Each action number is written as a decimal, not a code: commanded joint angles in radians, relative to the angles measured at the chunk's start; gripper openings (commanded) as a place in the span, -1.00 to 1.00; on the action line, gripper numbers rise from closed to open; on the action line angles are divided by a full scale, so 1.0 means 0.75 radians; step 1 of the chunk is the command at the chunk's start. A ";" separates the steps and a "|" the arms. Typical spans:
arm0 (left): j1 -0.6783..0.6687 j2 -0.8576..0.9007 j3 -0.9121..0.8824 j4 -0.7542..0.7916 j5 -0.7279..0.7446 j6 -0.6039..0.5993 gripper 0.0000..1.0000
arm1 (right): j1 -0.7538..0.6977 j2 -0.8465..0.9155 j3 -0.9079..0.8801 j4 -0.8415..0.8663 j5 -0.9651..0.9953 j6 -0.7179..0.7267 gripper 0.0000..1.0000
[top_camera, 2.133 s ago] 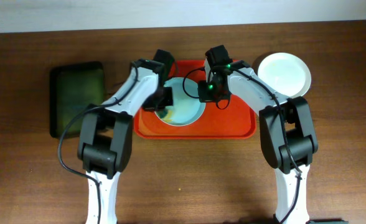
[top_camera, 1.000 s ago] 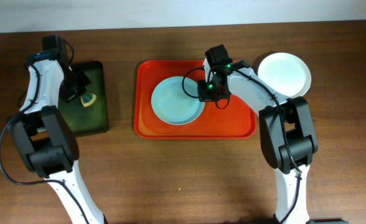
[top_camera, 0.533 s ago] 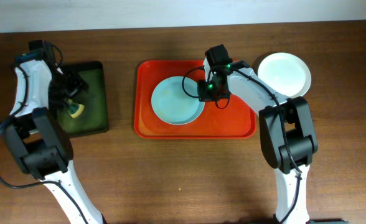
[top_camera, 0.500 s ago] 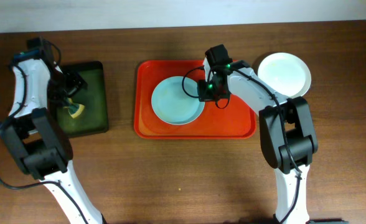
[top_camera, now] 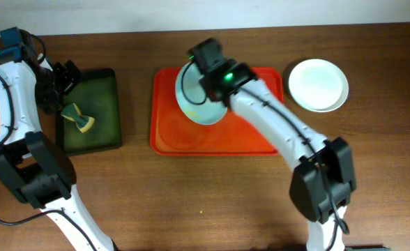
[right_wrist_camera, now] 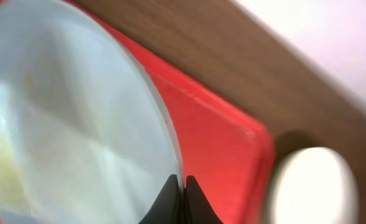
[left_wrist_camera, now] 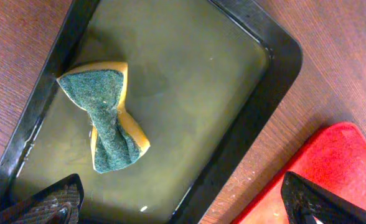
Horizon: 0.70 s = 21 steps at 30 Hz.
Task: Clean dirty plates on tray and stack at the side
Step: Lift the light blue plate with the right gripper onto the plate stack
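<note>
right gripper (right_wrist_camera: 178, 194) clenched on rim of mint-blue plate (right_wrist_camera: 77, 124), over far edge of red-orange tray (top_camera: 219, 139) | left gripper (left_wrist_camera: 178, 186) spread wide, empty, above dark green tray (left_wrist_camera: 276, 68) with sponge (left_wrist_camera: 105, 124) | cream-white plate (top_camera: 319, 84) on table (top_camera: 191, 202), right of red-orange tray

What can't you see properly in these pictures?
Mint plate: overhead, the right arm covers part; the right wrist view is blurred, so any smear is unclear.
Right gripper: overhead, hidden under its own wrist camera.
White plate: from above, anything beneath it is hidden.
Left gripper: left wrist view, the bottom edge cuts off most of both fingers.
</note>
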 commanded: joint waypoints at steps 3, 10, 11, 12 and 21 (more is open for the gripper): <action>0.005 -0.035 0.018 -0.002 0.015 0.020 0.99 | 0.210 -0.024 0.019 0.181 0.883 -0.287 -0.92; 0.005 -0.035 0.018 -0.002 0.014 0.020 0.99 | 0.345 -0.024 0.019 0.318 0.992 -0.717 -0.92; 0.005 -0.035 0.018 -0.002 0.015 0.020 0.99 | 0.348 -0.024 0.019 0.317 1.008 -0.742 -0.92; 0.004 -0.035 0.018 -0.002 0.015 0.020 0.99 | 0.352 -0.024 0.019 0.317 1.038 -0.761 -0.92; 0.005 -0.035 0.018 -0.002 0.014 0.020 0.99 | 0.351 -0.024 0.019 0.317 1.118 -0.764 -0.92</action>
